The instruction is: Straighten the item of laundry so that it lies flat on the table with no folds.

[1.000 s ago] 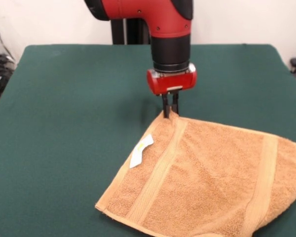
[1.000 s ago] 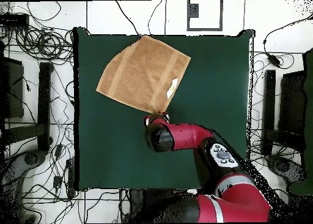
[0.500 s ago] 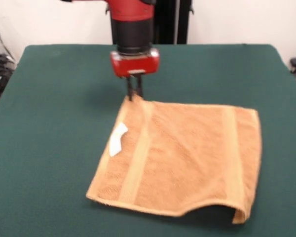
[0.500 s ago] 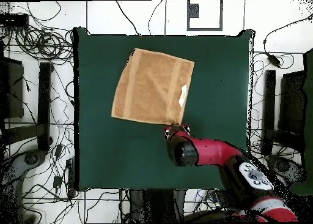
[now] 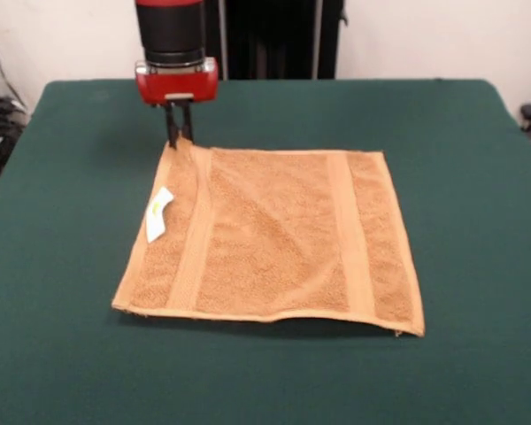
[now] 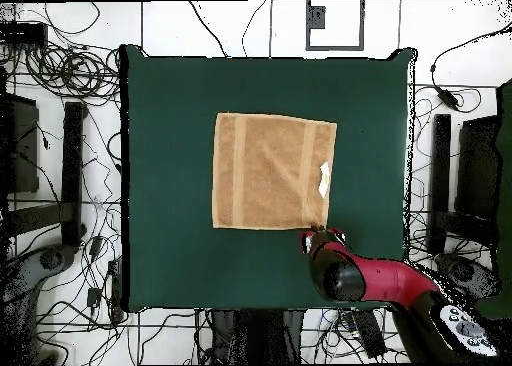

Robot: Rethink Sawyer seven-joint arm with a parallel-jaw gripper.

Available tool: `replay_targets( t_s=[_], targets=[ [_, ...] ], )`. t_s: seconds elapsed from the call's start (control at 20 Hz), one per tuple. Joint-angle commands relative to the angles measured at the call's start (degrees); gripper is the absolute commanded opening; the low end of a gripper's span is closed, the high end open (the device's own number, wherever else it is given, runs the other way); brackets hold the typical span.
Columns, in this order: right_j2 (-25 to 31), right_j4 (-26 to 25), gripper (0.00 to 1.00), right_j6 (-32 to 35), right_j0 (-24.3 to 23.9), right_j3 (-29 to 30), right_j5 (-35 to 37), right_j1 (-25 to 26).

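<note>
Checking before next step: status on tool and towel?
Tool shut on towel corner at far edge. Towel spread square on table, near edge slightly lifted. Nothing in the way.

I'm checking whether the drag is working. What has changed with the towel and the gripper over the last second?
The gripper, shut on the towel's far corner all along, pulled it left in the front view. The towel swung round from a skewed, partly lifted shape and now lies nearly square and flat, the near edge slightly raised. The white tag stays on top; the table is unchanged.
</note>
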Motion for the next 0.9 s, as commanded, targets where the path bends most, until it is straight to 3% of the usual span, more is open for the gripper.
replay_targets(
  t_s=[0.05, 0.8, 0.85, 0.9],
  targets=[
    [3.51, -3.73, 0.0, 3.6, 1.71, 2.95, -0.16, 3.91],
    [3.52, -3.14, 0.0, 4.58, 5.46, 0.34, 0.64, 3.26],
    [3.51, -3.15, 1.0, 4.59, 5.56, 0.33, 0.52, 3.21],
    [3.61, -3.21, 1.0, 4.56, 5.5, 0.34, 0.42, 3.2]
  ],
)
